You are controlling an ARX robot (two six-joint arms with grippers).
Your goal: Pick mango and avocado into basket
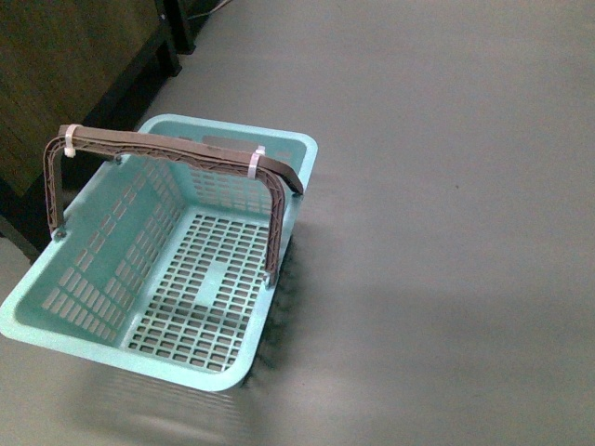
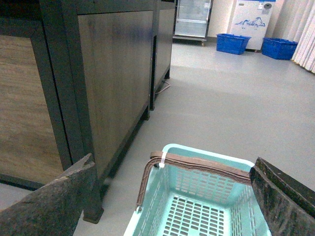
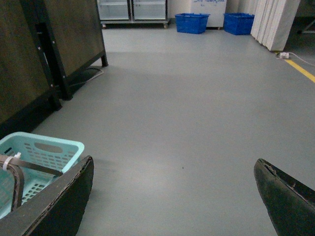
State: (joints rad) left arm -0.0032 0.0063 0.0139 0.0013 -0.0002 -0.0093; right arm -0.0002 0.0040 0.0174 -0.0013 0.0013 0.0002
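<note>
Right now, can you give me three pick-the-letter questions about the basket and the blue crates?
1. Where is the basket?
A. On the floor beside a wooden cabinet
B. Up on a shelf
C. On a table

2. How many blue crates stand at the far end of the room?
A. One
B. Two
C. Five

3. What is in the basket?
A. A mango
B. Oranges
C. Nothing

Answers:
1 A: the front view shows it standing on the grey floor next to the cabinet.
2 B: both wrist views show a pair of them side by side.
3 C: its slotted bottom is bare all over.
</note>
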